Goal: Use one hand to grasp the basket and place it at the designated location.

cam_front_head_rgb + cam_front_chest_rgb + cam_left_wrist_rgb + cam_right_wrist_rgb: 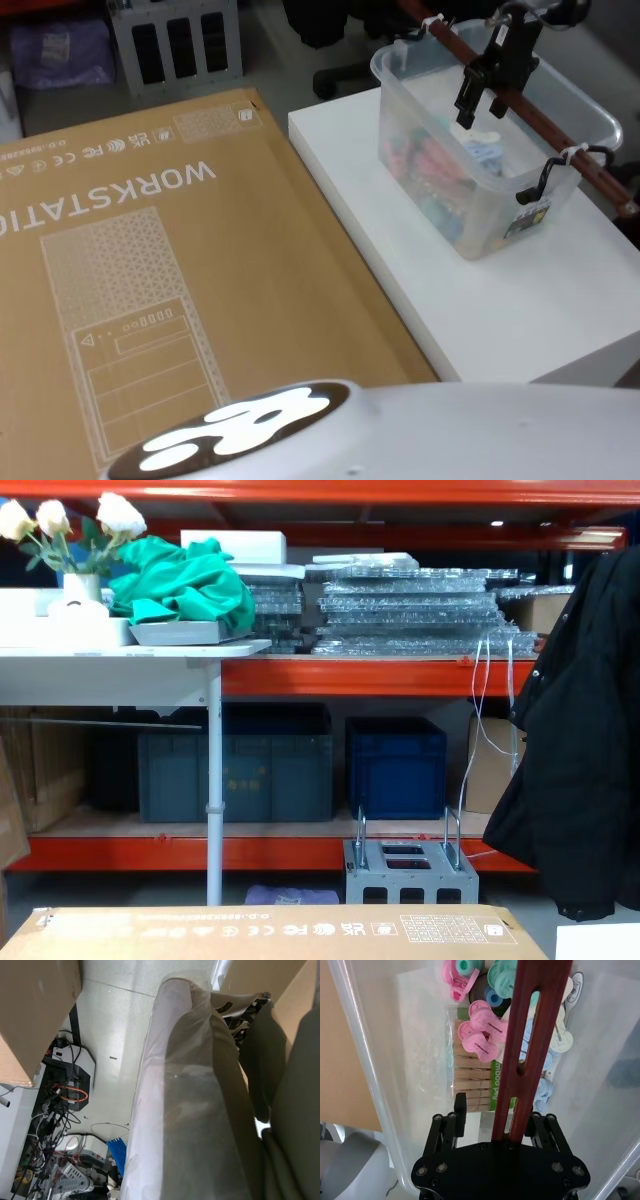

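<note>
Head view: basket (408, 100) holds colourful clips (440, 165).

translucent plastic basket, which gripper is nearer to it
Right. The right gripper straddles the translucent plastic basket's red-brown handle, open; the left arm hangs low beside the brown cardboard box, away.

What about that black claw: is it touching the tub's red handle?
Cannot tell. In the right wrist view the right gripper straddles the handle; one finger stands clear of it, the other is hidden behind it.

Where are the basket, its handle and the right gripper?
basket (382, 62): head view, rim's left corner.
handle (455, 42): head view, bar left of the gripper.
right gripper (481, 110): head view, midway between its fingers.
</note>
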`<state>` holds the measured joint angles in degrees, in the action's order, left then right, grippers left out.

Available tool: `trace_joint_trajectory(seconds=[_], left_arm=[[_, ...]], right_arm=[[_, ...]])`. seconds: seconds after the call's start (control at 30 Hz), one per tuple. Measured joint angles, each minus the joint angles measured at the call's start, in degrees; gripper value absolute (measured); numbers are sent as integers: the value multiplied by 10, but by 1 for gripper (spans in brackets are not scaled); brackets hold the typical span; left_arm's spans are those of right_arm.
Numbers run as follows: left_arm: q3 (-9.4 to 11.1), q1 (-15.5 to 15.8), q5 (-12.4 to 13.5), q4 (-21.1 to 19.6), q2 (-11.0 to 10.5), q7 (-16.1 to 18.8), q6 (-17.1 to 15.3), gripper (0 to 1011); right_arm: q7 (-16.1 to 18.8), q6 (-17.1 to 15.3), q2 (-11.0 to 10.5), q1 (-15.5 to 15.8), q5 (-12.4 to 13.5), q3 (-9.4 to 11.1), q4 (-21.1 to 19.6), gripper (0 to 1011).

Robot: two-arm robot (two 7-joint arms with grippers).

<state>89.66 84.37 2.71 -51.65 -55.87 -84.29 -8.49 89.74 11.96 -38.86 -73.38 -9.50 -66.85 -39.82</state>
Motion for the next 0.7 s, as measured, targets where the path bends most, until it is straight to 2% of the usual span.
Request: trace_joint_trajectory(seconds=[0.23, 0.4, 0.43, 0.57, 0.7], left_arm=[[0, 0, 0, 0, 0, 0, 0, 0], [0, 0, 0, 0, 0, 0, 0, 0], [0, 0, 0, 0, 0, 0, 0, 0], [0, 0, 0, 0, 0, 0, 0, 0], [0, 0, 0, 0, 0, 0, 0, 0]], right_arm=[[0, -2, -6, 4, 1, -1, -13, 406], [-1, -2, -6, 3, 1, -3, -14, 264], [-1, -2, -6, 3, 1, -3, -14, 205], [-2, -3, -8, 3, 1, -3, -16, 115], [-3, -3, -9, 3, 1, -3, -17, 83]])
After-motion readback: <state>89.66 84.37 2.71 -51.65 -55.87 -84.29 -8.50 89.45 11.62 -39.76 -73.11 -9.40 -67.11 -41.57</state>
